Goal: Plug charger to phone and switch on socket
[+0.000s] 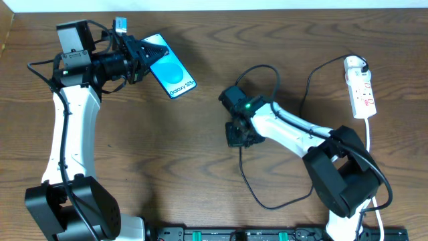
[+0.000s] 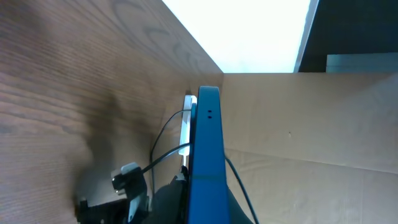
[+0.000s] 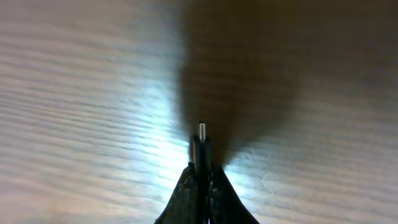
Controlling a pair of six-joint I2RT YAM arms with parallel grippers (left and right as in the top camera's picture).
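The phone [image 1: 172, 72], its blue screen reading "Galaxy S25", is lifted at the back left with my left gripper [image 1: 148, 53] shut on its upper end. In the left wrist view the phone [image 2: 206, 143] stands edge-on between the dark fingers [image 2: 169, 205]. My right gripper [image 1: 239, 136] is mid-table, shut on the charger's small plug tip [image 3: 201, 132], which pokes out past the closed fingertips [image 3: 186, 186] just above the wood. The charger's black cable [image 1: 249, 184] loops toward the front. The white socket [image 1: 361, 90] lies at the far right, a white plug [image 1: 355, 65] in its far end.
The wooden table [image 1: 167, 167] runs to a front edge with a black rail [image 1: 267, 234]. The right arm's white link [image 1: 287, 127] stretches between the plug tip and the socket. A white cord [image 1: 370, 134] leaves the socket toward the front.
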